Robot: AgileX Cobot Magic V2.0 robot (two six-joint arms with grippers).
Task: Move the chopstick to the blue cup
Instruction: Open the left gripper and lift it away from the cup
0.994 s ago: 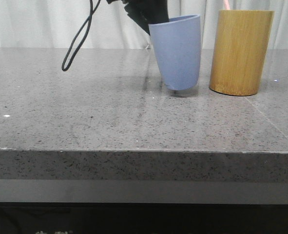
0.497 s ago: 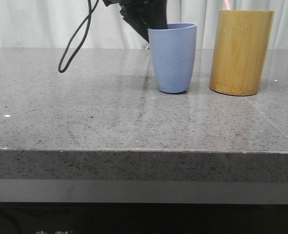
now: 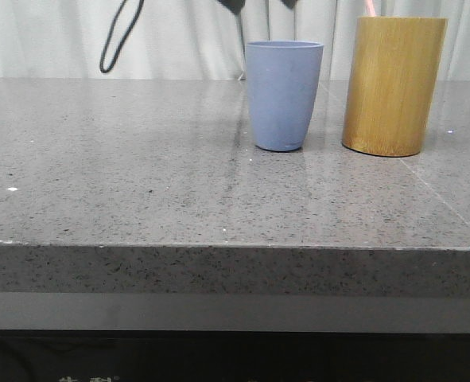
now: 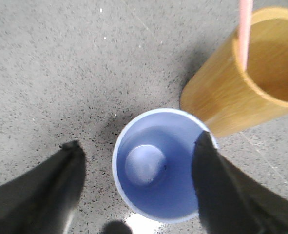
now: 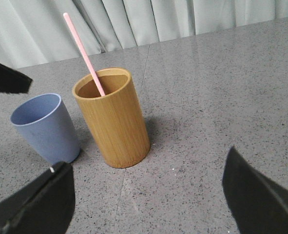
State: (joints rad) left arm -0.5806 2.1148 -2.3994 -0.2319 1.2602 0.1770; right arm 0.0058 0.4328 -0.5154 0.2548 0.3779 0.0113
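The blue cup (image 3: 283,95) stands upright on the table, and the left wrist view (image 4: 158,165) shows it is empty. One pale pink chopstick (image 5: 83,51) leans inside the bamboo cylinder (image 5: 114,122) beside the cup; only its tip (image 3: 370,8) shows in the front view. My left gripper (image 4: 140,141) is open and hovers right above the cup, with one finger (image 4: 51,190) outside the rim and the other over it. My right gripper (image 5: 146,168) is open and empty, low over the table near the cylinder.
The bamboo cylinder (image 3: 394,83) stands just right of the cup, with a narrow gap between them. A black cable loop (image 3: 119,36) hangs at the upper left. A pale curtain runs along the back. The grey stone table (image 3: 179,183) ends at its front edge.
One second ago my left gripper held the cup tilted off the table. It set the cup upright, let go and rose almost out of the front view.
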